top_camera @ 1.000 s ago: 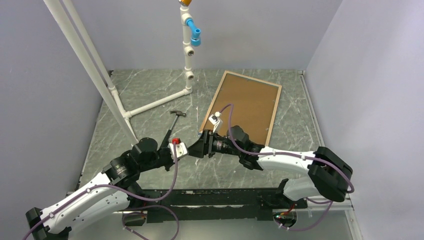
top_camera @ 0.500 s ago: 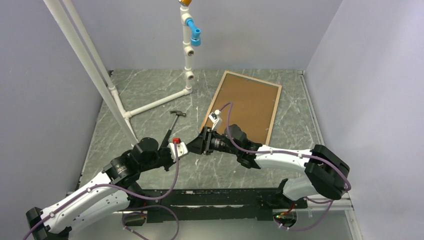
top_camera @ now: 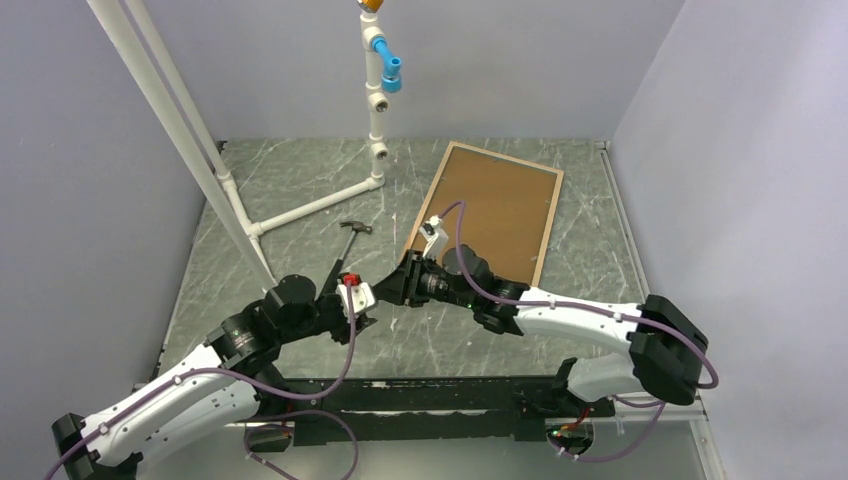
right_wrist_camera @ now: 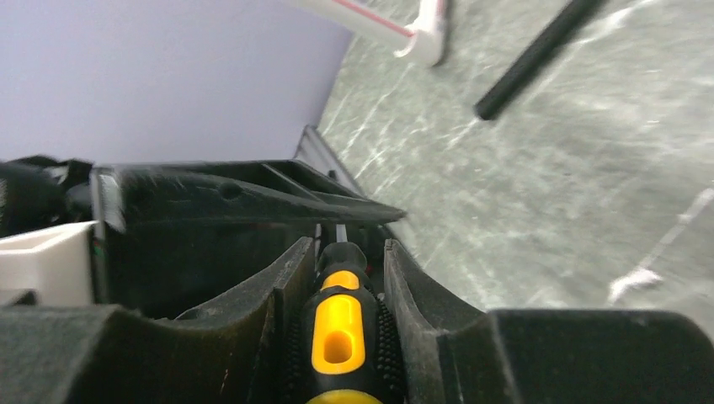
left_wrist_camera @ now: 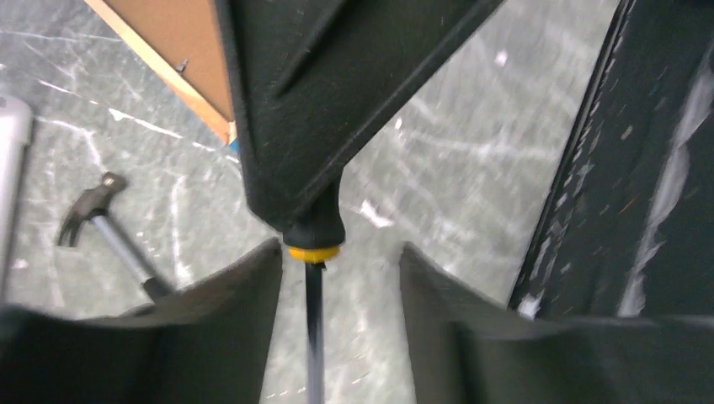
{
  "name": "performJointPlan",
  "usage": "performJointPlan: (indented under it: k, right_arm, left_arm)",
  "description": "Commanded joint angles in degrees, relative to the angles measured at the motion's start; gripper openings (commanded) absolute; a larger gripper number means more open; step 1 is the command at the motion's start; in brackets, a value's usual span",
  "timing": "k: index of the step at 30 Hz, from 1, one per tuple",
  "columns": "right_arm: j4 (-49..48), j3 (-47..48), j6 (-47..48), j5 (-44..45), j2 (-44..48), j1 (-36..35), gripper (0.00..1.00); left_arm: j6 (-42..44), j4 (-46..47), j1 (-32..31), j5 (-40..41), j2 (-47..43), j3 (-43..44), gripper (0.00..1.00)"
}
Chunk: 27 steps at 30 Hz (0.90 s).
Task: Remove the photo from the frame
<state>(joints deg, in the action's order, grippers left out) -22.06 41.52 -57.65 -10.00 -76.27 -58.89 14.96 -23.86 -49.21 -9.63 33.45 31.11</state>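
The frame [top_camera: 492,212] lies face down at the back right of the table, showing its brown board and pale wood rim; a corner of it also shows in the left wrist view [left_wrist_camera: 168,42]. The photo is hidden under the board. My two grippers meet tip to tip at the table's middle, in front of the frame. My right gripper [right_wrist_camera: 348,248] is shut on the black-and-yellow handle of a screwdriver [right_wrist_camera: 341,337]. My left gripper [left_wrist_camera: 339,252] stands open around the screwdriver's dark shaft [left_wrist_camera: 313,320], which runs between its fingers close to the left one.
A hammer [top_camera: 350,240] lies on the table just left of the grippers, its head toward the back. A white pipe stand [top_camera: 372,110] with a blue fitting rises at the back, and a slanted white pipe [top_camera: 170,110] crosses the left side.
My left gripper has opened off the screwdriver's shaft. My right gripper has closed on the handle. Both arms stay almost in place.
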Motion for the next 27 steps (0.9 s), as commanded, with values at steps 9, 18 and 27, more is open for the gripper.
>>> performJointPlan:
  k: [9, 18, 27]
  right_arm:
    - [31.0, 2.0, 4.1, 22.9, 16.4, 12.0, 0.0]
    - [32.3, 10.6, 15.9, 10.6, 3.8, 33.0, 0.0]
    - [26.9, 17.8, 21.7, 10.5, -9.7, 36.0, 0.0]
  left_arm:
    - [-15.0, 6.1, -0.2, 13.9, -4.8, 2.5, 0.99]
    - [-53.1, 6.7, -0.2, 16.8, 8.7, 1.7, 0.89]
    - [-64.5, 14.3, 0.5, 16.7, 25.1, 3.1, 0.85]
